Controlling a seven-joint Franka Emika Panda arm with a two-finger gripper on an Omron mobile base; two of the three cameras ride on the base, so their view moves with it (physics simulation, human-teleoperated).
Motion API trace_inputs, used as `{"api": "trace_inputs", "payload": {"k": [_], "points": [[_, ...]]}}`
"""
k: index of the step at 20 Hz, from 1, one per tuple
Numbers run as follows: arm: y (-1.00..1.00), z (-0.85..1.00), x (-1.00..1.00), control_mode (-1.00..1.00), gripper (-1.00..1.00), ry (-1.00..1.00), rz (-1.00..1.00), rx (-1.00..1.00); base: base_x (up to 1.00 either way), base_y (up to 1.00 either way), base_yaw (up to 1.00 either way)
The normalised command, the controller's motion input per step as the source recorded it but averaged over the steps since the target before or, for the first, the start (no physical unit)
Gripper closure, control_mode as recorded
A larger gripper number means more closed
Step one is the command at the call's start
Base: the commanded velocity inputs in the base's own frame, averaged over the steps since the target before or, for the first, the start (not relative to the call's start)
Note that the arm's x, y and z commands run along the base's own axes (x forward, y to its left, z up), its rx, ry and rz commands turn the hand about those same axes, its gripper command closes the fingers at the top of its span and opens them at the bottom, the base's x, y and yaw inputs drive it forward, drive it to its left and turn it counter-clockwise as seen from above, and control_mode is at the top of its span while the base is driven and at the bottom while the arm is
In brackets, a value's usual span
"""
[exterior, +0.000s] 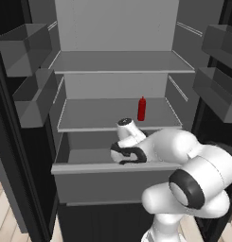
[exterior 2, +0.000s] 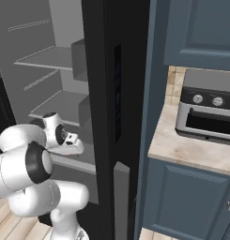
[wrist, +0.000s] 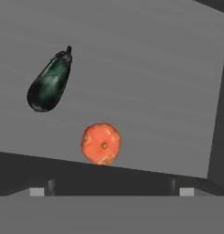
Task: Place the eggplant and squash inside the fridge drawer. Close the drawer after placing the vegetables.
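Hand view shows the eggplant (wrist: 50,83) at upper left and the orange squash (wrist: 101,143) at centre lying loose inside the fridge drawer (wrist: 150,68), with the gripper (wrist: 111,192) spread wide and empty above them, apparently because both are delivered and only closing remains.

Here is the glossy white robot arm (exterior: 193,184), all fat rounded segments like inflated tubes. Dark charcoal rings band the joints, one big black disc (exterior: 186,188) facing us on the near elbow. Further along, a smaller white wrist cap (exterior: 125,124) with a dark collar. From the right base view, a white hand block (exterior 2: 69,143) with small dark circular details.
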Motion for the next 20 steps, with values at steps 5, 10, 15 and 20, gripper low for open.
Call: {"api": "trace_inputs", "payload": {"k": [5, 10, 15, 20], "points": [[0.33, 1.0, -0.1, -1.0, -1.0, -0.05, 0.0, -0.08, 0.0, 0.0, 0.0], [0.39, 1.0, -0.15, -1.0, -1.0, -0.01, 0.0, -0.08, 0.0, 0.0, 0.0], [0.22, 0.95, -0.84, -1.0, -1.0, 0.0, 0.0, -0.03, 0.0, 0.0, 0.0], [0.25, 0.42, -1.0, -1.0, -1.0, 0.0, 0.03, 0.0, 0.0, 0.0, 0.0]]}}
